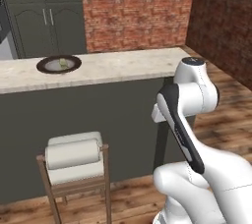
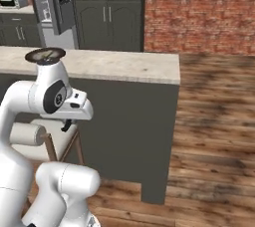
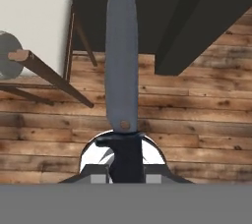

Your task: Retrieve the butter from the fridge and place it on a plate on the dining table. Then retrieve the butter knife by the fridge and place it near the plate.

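The claw (image 3: 126, 169) is closed tight on the dark handle of the butter knife (image 3: 122, 70), and seen from the hand its long grey blade runs straight out away from the fingers over the plank floor (image 3: 197, 120). Beneath and beyond the blade lies that wooden floor, with a stool (image 3: 34, 36) to one side, its pale cushion and brown wooden frame close to the dark front of the table. From behind the arm on its left, the table (image 1: 123, 66) stretches across the room with its beige speckled top, and the plate (image 1: 58, 64) sits on it towards the left end, dark-rimmed, with the butter (image 1: 64, 63) lying on it as a small pale block. The arm is folded low in front of the table's dark-grey front, its hand down below the level of the tabletop, so the knife is well apart from the plate and lower than it. From the other side the plate (image 2: 45, 55) shows just above the arm's upper joint, and the fridge (image 2: 57, 7) stands in the far corner beyond the table, beside dark-grey cabinets (image 2: 107, 9). A red brick wall (image 2: 199, 9) closes off the back of the room.
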Available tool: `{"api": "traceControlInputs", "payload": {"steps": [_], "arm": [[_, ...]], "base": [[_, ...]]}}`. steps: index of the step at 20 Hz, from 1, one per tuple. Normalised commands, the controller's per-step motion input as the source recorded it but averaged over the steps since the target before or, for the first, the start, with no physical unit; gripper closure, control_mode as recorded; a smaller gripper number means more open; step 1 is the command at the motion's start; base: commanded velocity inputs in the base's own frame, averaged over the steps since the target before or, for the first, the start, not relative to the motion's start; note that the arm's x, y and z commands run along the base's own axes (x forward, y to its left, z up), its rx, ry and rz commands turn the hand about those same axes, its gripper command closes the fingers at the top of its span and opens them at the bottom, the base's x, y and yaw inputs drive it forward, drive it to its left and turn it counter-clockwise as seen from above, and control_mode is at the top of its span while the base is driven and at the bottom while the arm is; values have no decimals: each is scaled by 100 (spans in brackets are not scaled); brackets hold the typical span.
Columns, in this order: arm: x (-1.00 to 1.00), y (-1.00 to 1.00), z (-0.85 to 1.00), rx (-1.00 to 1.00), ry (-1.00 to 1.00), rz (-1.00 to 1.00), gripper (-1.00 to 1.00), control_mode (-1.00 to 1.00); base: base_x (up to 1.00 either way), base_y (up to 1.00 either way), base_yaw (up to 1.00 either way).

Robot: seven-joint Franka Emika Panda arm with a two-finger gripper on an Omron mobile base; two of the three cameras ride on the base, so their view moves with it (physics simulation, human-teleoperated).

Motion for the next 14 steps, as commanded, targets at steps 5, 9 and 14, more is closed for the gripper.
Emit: {"api": "traceControlInputs", "payload": {"steps": [5, 9, 14], "arm": [[0, 0, 0, 0, 0, 0, 100, 100], [0, 0, 0, 0, 0, 0, 100, 100], [0, 0, 0, 0, 0, 0, 100, 100]], "base": [[37, 13, -8], [27, 4, -1], [8, 12, 0]]}}
